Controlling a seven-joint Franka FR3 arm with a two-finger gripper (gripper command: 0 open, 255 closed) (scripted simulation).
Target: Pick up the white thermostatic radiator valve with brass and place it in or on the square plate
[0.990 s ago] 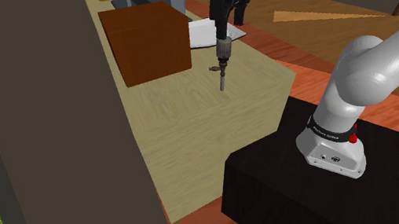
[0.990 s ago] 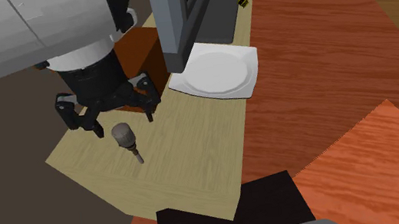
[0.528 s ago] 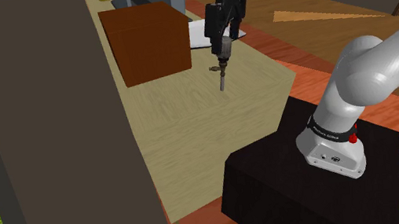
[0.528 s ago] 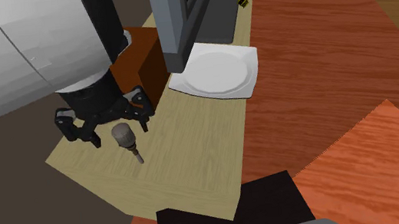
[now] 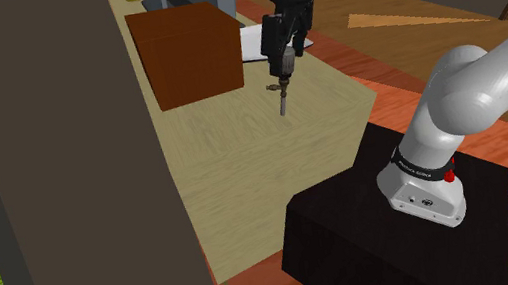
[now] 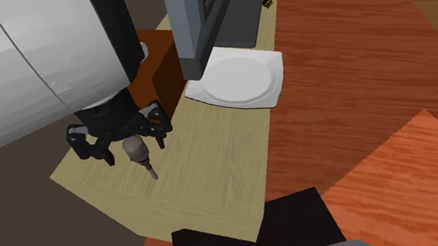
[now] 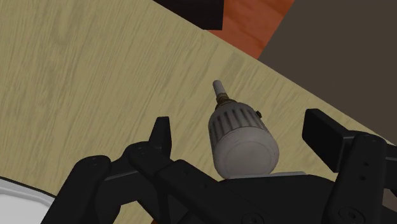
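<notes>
Black fingers (image 7: pixel 164 137) spread wide, nothing pinched. My gripper (image 7: pixel 242 130) is down around the thermostatic radiator valve (image 7: pixel 243 143): one finger each side of its ribbed head. The wrist view shows a gap on both sides, so no contact.

Valve details: pale grey-white ribbed head, flat round cap facing my palm, brass-coloured collar past the ribs, short pale stem pointing away from me. A small stub sticks out sideways near the collar. It sits on the light wood tabletop (image 5: pixel 247 178). Can't tell whether it lies flat or leans on its head.

Shoulder view: gripper (image 5: pixel 282 62) covers the head and the stem pokes out below the fingers. Second exterior view: the head sits centred between the two fingers, with the stem angling toward that view's lower right.

Square plate (image 6: pixel 242 81): white, with a round well, on the same tabletop. It is well apart from the valve, toward the second exterior view's upper right. One corner is hidden behind a grey upright panel (image 6: pixel 189 28).

Brown box (image 6: pixel 158 61) stands on the table behind my gripper in that view, near the plate. In the shoulder view the box is to the left of the gripper, and the plate shows white behind my hand.

Black stand (image 5: pixel 396 239) sits at the table's edge, on a red-brown wood floor (image 6: pixel 346 61).
</notes>
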